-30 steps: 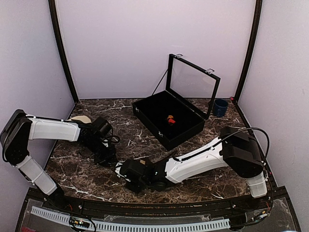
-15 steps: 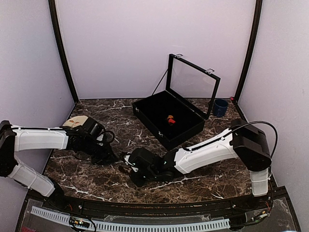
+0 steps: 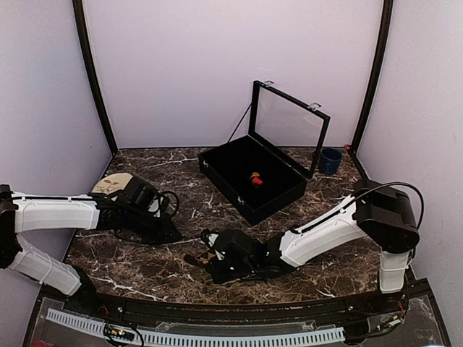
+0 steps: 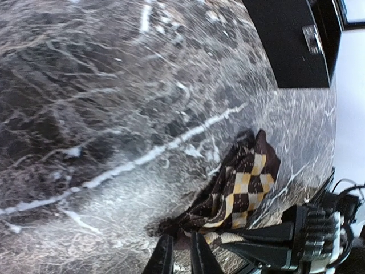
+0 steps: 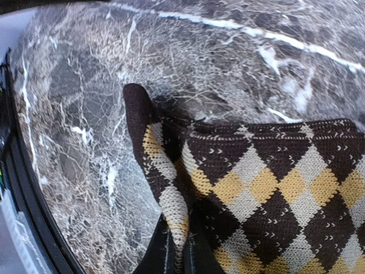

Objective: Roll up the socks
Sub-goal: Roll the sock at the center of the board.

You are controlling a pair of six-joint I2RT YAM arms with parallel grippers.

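Shifted over the last second: right gripper (image 5: 178, 254) carried farther toward the table's right, left gripper (image 4: 182, 258) raised a little. Pinches, on the right side, a fold of the black argyle knit sock with tan and grey diamonds (image 5: 268, 188), jaws fully closed on the cloth. Shows, on the left side, fingers (image 4: 165, 260) nearly together at the sock's opposite tip; cloth between them or not, impossible to tell. Suggests drawing of the strip to the right by the right gripper, with rolling not yet begun. Places the sock rumpled and partly doubled on the dark marble-patterned tabletop (image 4: 85, 114), toward the front edge, between both grippers. Reads as fine, limp knit, likely to bunch and slip; beneath it, hard glossy veined slab. Includes, well behind, an open black rectangular case (image 3: 271, 202) holding a small red-and-orange bundle (image 3: 255, 179), probably the other sock, too small to confirm.
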